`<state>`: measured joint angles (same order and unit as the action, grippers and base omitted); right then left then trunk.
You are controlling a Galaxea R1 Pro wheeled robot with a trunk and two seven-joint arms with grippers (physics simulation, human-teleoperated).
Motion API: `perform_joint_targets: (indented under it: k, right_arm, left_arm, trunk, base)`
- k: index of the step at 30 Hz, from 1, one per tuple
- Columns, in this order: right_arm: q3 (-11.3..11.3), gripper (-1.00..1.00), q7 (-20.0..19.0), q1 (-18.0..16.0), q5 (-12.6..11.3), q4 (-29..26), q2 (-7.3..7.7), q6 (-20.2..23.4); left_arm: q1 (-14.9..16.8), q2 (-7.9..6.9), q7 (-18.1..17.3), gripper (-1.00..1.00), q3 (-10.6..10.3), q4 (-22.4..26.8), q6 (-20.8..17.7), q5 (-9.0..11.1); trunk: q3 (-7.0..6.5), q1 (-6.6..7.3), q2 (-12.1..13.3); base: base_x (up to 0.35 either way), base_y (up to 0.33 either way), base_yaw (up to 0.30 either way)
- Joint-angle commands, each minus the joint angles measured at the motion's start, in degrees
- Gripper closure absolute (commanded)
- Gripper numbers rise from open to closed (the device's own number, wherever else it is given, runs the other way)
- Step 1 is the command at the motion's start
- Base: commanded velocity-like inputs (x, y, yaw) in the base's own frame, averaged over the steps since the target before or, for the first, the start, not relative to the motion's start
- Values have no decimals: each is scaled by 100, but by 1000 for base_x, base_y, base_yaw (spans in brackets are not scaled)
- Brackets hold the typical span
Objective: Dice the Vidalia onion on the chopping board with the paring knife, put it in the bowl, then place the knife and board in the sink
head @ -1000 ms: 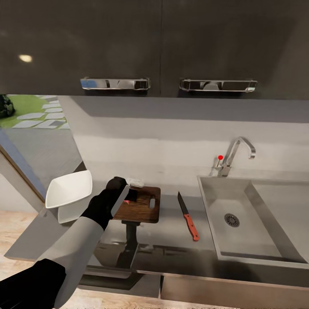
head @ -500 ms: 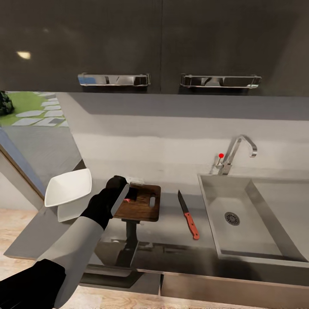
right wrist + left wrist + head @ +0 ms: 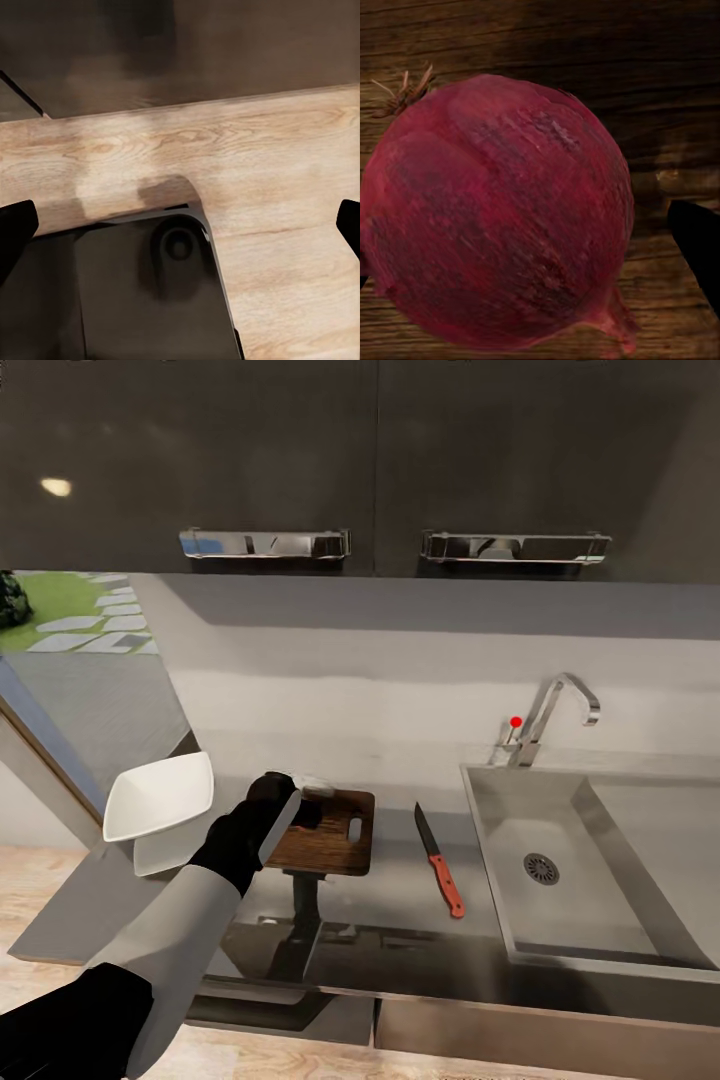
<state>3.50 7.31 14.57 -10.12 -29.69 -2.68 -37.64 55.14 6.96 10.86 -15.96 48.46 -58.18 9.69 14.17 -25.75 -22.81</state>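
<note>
Head view gives us a glossy grey bench (image 3: 390, 920) under dark wall cabinets (image 3: 370, 460), steel sink (image 3: 590, 950) at right. Our left claw (image 3: 300, 812) hovers over the brown wooden chopping board (image 3: 335, 850); whether its fingers are apart we cannot tell. The pinkish-red round onion (image 3: 495, 210) rests on that board. Our right claw (image 3: 180, 225) is spread above pale wood floor (image 3: 285, 187).

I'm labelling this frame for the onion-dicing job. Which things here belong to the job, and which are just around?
Job things:
onion
board
knife
bowl
sink
countertop
left gripper

Just around:
tap
cabinet handles
wood floor
</note>
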Motion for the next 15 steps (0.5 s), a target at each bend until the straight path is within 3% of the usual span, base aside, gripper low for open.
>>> perform_joint_targets:
  k: [1, 15]
  right_arm:
    - [37, -100, 25, 2, -51, -11, 4, -9]
    - [37, -100, 25, 2, -51, -14, 4, -14]
  left_arm:
    - [5, -2, 57, -100, -13, 4, -18, 60]
    - [5, 1, 57, -100, -6, 195, -30, 60]
  trunk:
    - [10, -4, -11]
    - [10, -4, -11]
  base:
    - [0, 0, 0]
    - [0, 0, 0]
